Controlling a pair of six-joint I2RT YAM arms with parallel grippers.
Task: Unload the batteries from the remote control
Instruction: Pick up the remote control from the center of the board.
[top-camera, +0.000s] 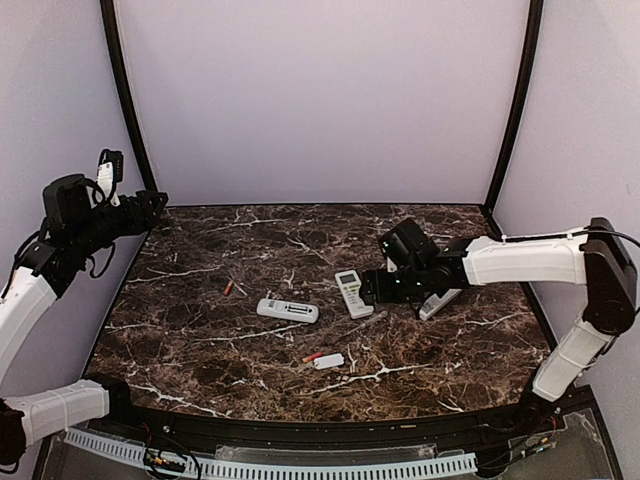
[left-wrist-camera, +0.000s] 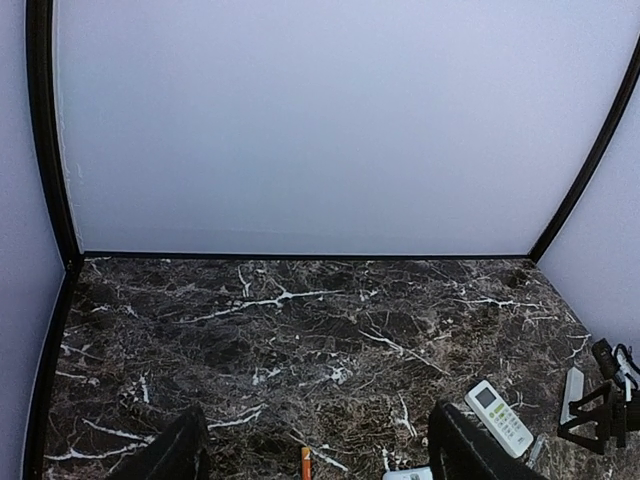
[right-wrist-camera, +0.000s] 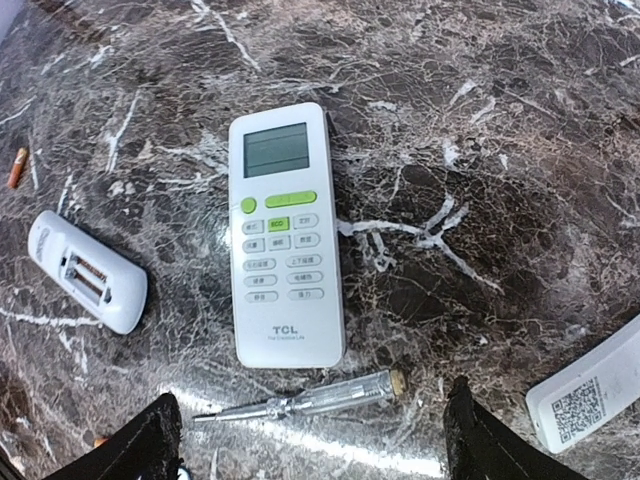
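Right pincer (right-wrist-camera: 318, 455) is hovering wide, holding nothing, above the face-up TCL remote (right-wrist-camera: 285, 235) at frame centre. 1 orange battery (right-wrist-camera: 17, 167) is lying upper left. Closing on the remote's slick sides risks skidding it into the tester screwdriver (right-wrist-camera: 300, 400) just below; its battery side is probably facing the tabletop (right-wrist-camera: 520, 150).

1. Orange battery (top-camera: 229, 288): lying flat, left of the white remote (top-camera: 288, 310), apart from it.
2. Red battery (top-camera: 313, 357): lying flat, in front of that remote.
3. White remote: face down, battery compartment uncovered, contacts showing.
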